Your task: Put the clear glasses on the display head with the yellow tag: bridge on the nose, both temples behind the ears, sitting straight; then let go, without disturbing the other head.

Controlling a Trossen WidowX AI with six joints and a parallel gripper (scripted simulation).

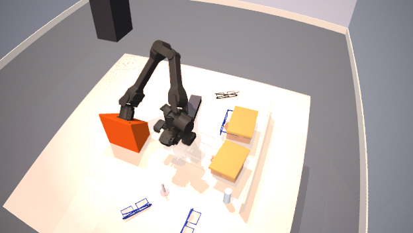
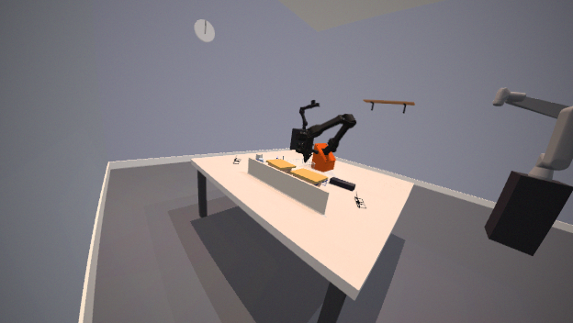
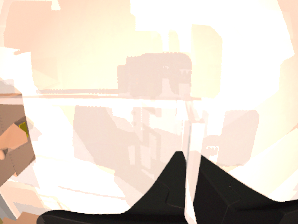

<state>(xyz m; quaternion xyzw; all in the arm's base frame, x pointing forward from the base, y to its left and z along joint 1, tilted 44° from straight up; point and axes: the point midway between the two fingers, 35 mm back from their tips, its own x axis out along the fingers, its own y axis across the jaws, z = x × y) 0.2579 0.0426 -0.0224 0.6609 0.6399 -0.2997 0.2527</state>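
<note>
My gripper (image 3: 184, 158) (image 2: 306, 160) is shut on the clear glasses (image 3: 196, 137). A pale upright part runs between the black fingertips, and a long thin bar reaches left from it. The glasses are held above the table; their outline is faint in the top and exterior views. Two display heads with flat orange tops stand to the right of the gripper in the top view. The farther head (image 1: 242, 122) (image 2: 309, 175) has blue glasses at it. The nearer head (image 1: 229, 159) (image 2: 280, 163) shows no blue glasses. A head (image 3: 15, 145) with a small yellow patch is at the wrist view's left edge.
A low pale wall (image 1: 259, 162) (image 2: 289, 184) runs behind the heads. An orange block (image 1: 124, 134) stands under the arm's base. A dark block (image 1: 195, 106), black glasses (image 1: 227, 94), blue glasses (image 1: 136, 209), a small peg (image 1: 163, 188) and a pale cylinder (image 1: 227, 196) are on the table.
</note>
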